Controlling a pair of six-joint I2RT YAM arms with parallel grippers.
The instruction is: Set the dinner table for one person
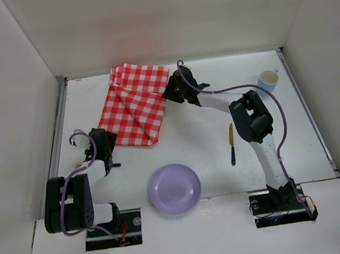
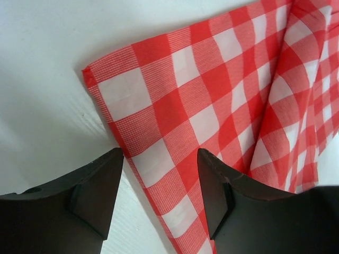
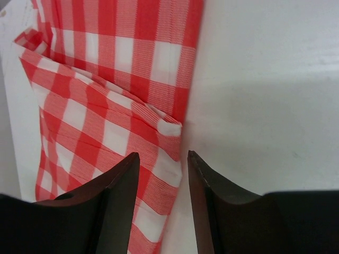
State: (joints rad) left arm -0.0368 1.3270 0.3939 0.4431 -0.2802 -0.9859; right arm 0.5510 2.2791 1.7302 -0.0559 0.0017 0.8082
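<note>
1. Plainly, the main risk is a poor grasp. The left gripper stands moderately wide and empty, straddling the lower-left edge of the checked cloth. Closing there could catch one layer only, or scrape the worktop.
2. The right gripper is narrower, with its jaws apart and nothing held. It hangs over the cloth's folded right edge, where several folds lie stacked, so a pinch might take too many and drag the cloth bunched.
3. Uneven pulls could skew the cloth toward the plate at lower centre or the knife right of centre. The cup at upper right sits well apart.
4. Pose: the left arm is folded short at lower left, wrist pitched down. The right arm reaches long from lower right to upper centre, also wrist down.
5. The white worktop fills the middle of the overhead view, with the cloth on its upper-left part.
</note>
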